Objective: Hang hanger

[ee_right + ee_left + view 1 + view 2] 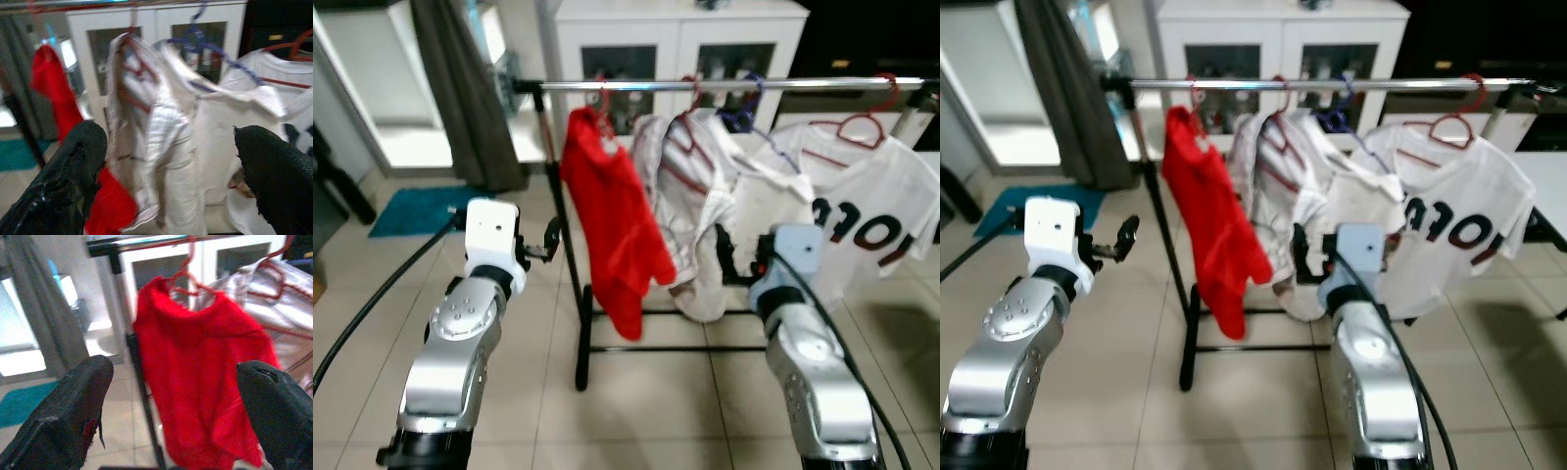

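Observation:
A metal rail (705,86) of a clothes rack runs across in front of me. From it hang a red shirt (612,225) on a red hanger (188,276), a striped white shirt (680,196), a white shirt on a blue hanger (744,108) and a lettered white shirt (862,215) on a red hanger (862,125). My left gripper (551,240) is raised left of the rack post, open and holding nothing, facing the red shirt (195,372). My right gripper (734,259) is open and holding nothing, just before the white shirts (156,147).
The rack's black post and foot (582,372) stand between my arms on a tiled floor. Behind the rack is a white cabinet (675,39). A grey curtain (460,88) and a teal mat (416,208) lie to the left. A black cable (372,304) trails from my left arm.

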Tool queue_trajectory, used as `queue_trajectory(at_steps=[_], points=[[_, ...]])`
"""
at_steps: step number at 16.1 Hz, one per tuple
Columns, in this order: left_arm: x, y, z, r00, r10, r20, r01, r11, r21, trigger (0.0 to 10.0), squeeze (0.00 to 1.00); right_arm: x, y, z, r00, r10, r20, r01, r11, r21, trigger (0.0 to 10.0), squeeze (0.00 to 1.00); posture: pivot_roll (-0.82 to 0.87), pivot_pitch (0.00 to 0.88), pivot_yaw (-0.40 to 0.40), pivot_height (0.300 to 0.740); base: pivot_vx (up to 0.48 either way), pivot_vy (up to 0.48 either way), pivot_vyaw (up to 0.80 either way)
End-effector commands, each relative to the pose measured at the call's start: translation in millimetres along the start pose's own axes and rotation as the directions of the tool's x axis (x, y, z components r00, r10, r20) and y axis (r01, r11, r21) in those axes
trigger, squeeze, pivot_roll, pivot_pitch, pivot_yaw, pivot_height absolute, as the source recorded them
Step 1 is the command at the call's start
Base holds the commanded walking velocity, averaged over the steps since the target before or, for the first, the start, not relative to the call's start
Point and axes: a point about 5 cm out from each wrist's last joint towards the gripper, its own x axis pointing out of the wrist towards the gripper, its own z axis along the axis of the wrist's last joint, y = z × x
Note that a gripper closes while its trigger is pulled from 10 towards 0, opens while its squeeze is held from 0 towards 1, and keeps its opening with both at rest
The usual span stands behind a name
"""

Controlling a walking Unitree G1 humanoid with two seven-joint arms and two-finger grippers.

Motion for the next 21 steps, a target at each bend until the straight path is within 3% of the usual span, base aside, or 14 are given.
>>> queue_trajectory(at_steps=[1,3,5,9,21], points=[[1.7,-4.5,3.2,1.000,-0.013,0.012,0.013,1.000,0.008,10.0,1.00,0.4,-3.9,6.6,0.999,-0.009,0.041,0.008,1.000,0.013,10.0,0.00,-0.04,0.000,0.038,0.740,0.304,0.000,0.00],[2.3,-3.7,3.5,1.000,-0.011,0.014,0.011,1.000,0.009,10.0,1.00,1.3,-4.2,8.9,0.998,0.005,0.056,-0.004,1.000,-0.019,10.0,0.00,-0.04,0.000,0.039,0.740,0.298,0.000,0.00],[3.2,-4.0,3.9,1.000,-0.010,0.016,0.010,1.000,0.009,10.0,1.00,2.9,-3.2,10.0,0.998,0.016,0.053,-0.017,1.000,0.017,10.0,0.00,-0.04,0.000,0.038,0.740,0.292,0.000,0.00],[5.3,-5.4,5.7,1.000,-0.011,0.026,0.011,1.000,0.017,10.0,1.00,7.3,-2.3,12.6,0.997,0.038,0.062,-0.033,0.996,-0.080,10.0,0.00,-0.03,0.000,0.036,0.740,0.292,0.000,0.40],[7.9,-5.6,7.8,0.999,-0.014,0.033,0.014,1.000,0.027,10.0,1.00,13.5,0.3,13.8,0.998,0.032,0.056,-0.030,0.999,-0.035,10.0,0.00,-0.03,0.000,0.030,0.740,0.292,0.000,0.07]])
